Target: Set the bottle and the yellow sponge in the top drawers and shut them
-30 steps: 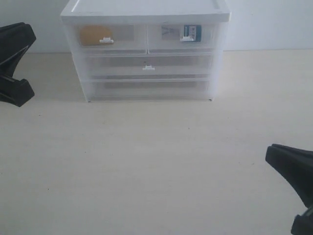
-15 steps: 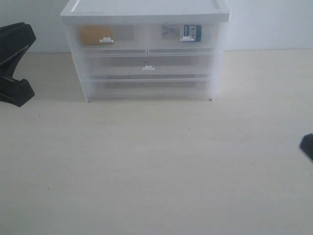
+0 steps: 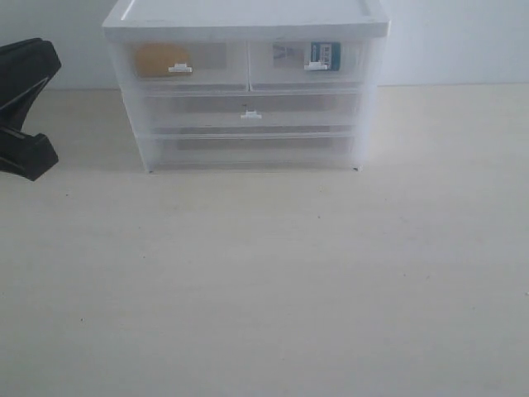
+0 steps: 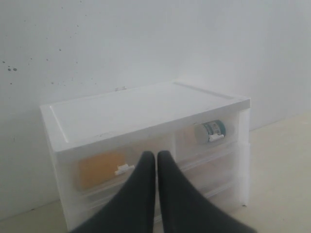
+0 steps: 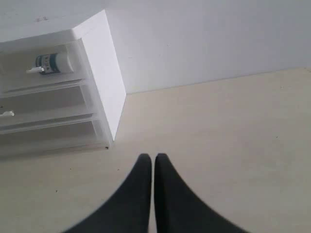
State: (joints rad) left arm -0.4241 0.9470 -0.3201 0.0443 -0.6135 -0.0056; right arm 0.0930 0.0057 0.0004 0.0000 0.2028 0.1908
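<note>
The yellow sponge [image 3: 162,59] [image 4: 99,167] lies inside the left top drawer [image 3: 178,62], which is pushed in flush. Inside the right top drawer [image 3: 306,59], also flush, lies the bottle [image 3: 322,55] [image 4: 210,130] [image 5: 53,62] on its side. My left gripper [image 4: 156,155] is shut with nothing between its fingers, back from the unit; the exterior view shows it as a dark shape [image 3: 23,107] at the left edge. My right gripper [image 5: 152,157] is shut and empty over bare table, right of the unit, out of the exterior view.
The white-topped drawer unit [image 3: 245,16] stands at the back against a white wall, with two wider drawers [image 3: 250,112] below the top pair, both closed. Light wooden table [image 3: 264,273] spreads in front.
The right gripper has withdrawn out of the exterior view at the lower right. The left gripper and the drawers have stayed put.
</note>
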